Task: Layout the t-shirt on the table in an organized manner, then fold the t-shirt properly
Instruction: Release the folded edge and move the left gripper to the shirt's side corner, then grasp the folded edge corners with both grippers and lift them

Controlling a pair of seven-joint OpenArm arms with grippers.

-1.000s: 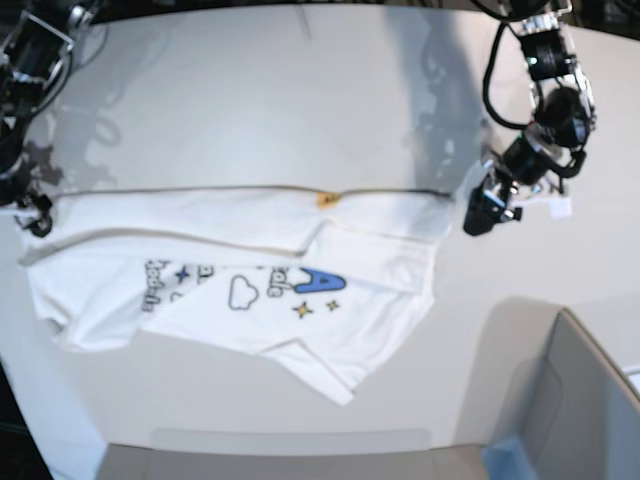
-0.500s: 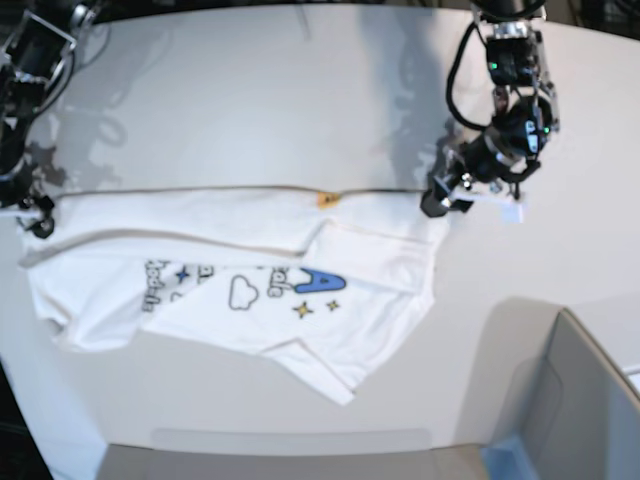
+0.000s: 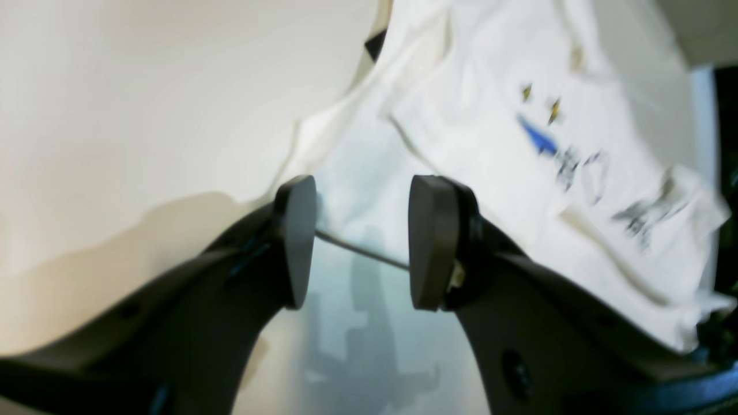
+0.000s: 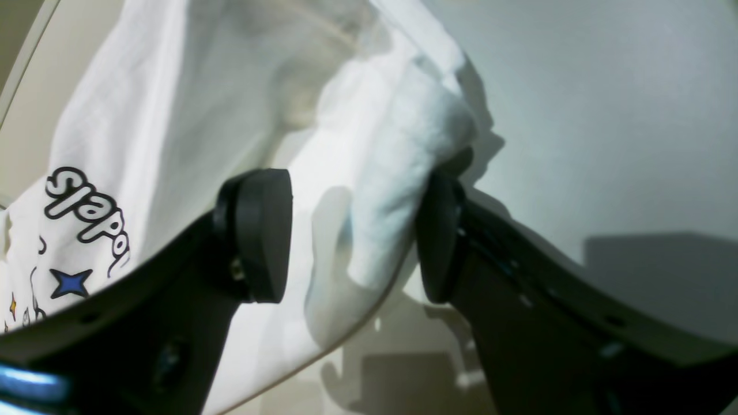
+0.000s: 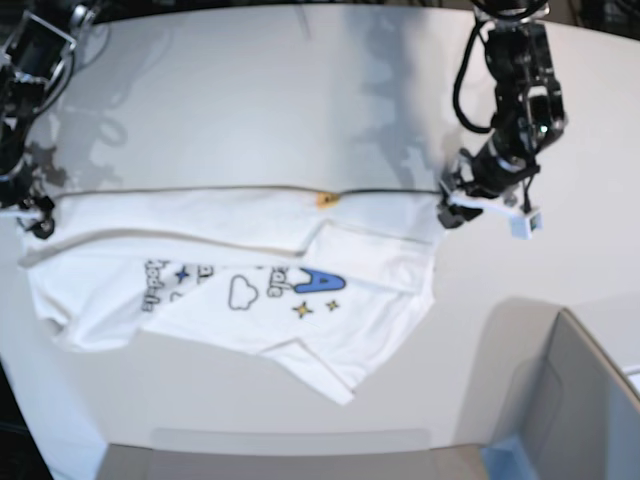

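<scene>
The white t-shirt (image 5: 240, 225) lies crumpled and partly folded across the table (image 5: 250, 100), with its print (image 5: 300, 285) facing up. My left gripper (image 5: 446, 211) is at the shirt's upper right corner. In the left wrist view it (image 3: 363, 248) is open, with the shirt's edge (image 3: 357, 190) between the jaws. My right gripper (image 5: 35, 222) is at the shirt's far left corner. In the right wrist view it (image 4: 351, 236) is open, with a bunched fold of the shirt (image 4: 398, 173) between the jaws, against one finger (image 4: 438, 230).
A grey bin-like box (image 5: 590, 400) stands at the lower right, with a blue thing (image 5: 510, 455) beside it. A small orange tag (image 5: 323, 199) sits on the shirt's upper edge. The table's curved far edge runs along the top.
My left gripper has moved left from beside the shirt onto its upper right corner. The right gripper and the shirt have stayed in place.
</scene>
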